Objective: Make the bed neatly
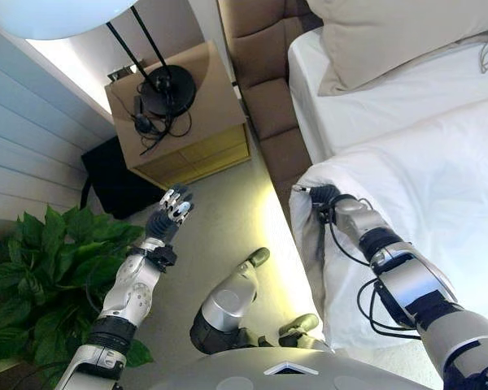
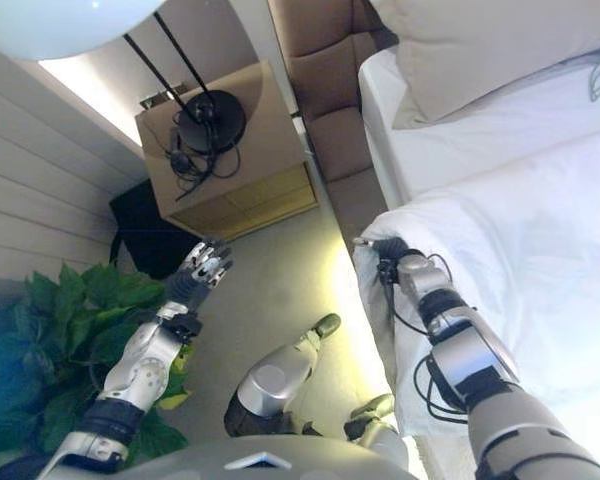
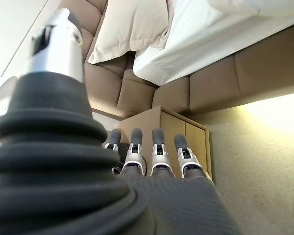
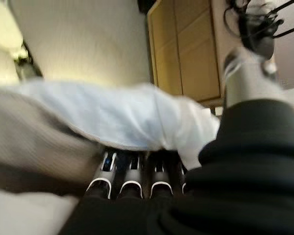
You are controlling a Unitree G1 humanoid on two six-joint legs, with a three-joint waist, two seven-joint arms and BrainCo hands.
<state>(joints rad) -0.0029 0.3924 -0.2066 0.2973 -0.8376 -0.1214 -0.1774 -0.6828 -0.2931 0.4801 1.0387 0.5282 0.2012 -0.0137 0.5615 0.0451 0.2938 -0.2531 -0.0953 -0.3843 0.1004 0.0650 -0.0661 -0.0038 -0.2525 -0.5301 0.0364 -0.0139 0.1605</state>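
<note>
Duvet (image 1: 423, 203), white, draped over the near side of the bed (image 1: 374, 97), its corner hanging down the bed's edge toward the floor. Seen from the left eye: right hand (image 1: 325, 197) at that corner, fingers tucked into the fold; left hand (image 1: 171, 213) raised over the carpet, well apart from the bed, fingers straight and holding nothing. Beige pillow (image 1: 390, 36) at the head of the mattress. Wooden nightstand (image 1: 187, 122) beside the bed, carrying a black lamp base (image 1: 167, 89); green plant (image 1: 41, 276) low on the left.

Right eye: same layout, right hand buried in the white cloth at the bed's edge.

Left wrist: fingers (image 3: 159, 149) in a straight row, relaxed, empty, pointing toward nightstand and padded headboard (image 3: 137, 88).

Right wrist: fingers (image 4: 132, 176) opening under a bunched fold of white duvet, cloth lying loose over them.
</note>
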